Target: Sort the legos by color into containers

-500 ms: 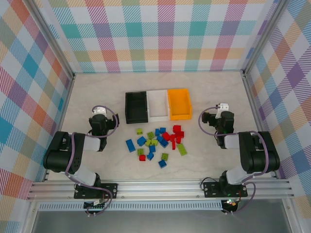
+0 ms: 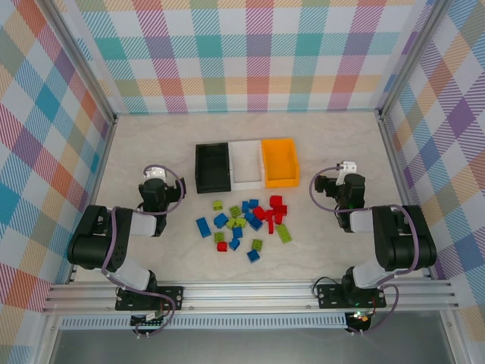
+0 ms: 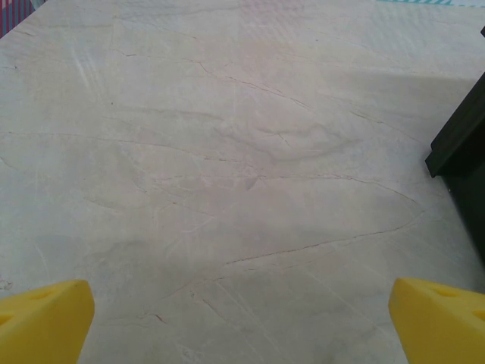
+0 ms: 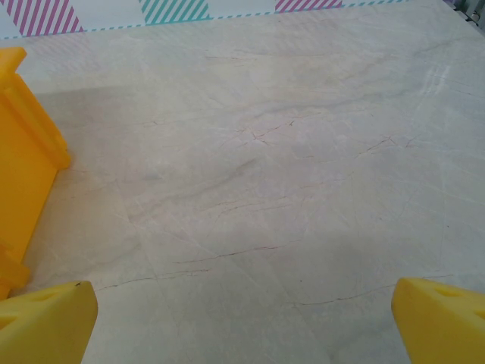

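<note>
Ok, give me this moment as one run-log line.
left gripper: open, empty | right gripper: open, empty | bricks: unsorted on table | bins: empty

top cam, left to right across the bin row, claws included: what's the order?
left claw → black bin → white bin → orange bin → right claw
</note>
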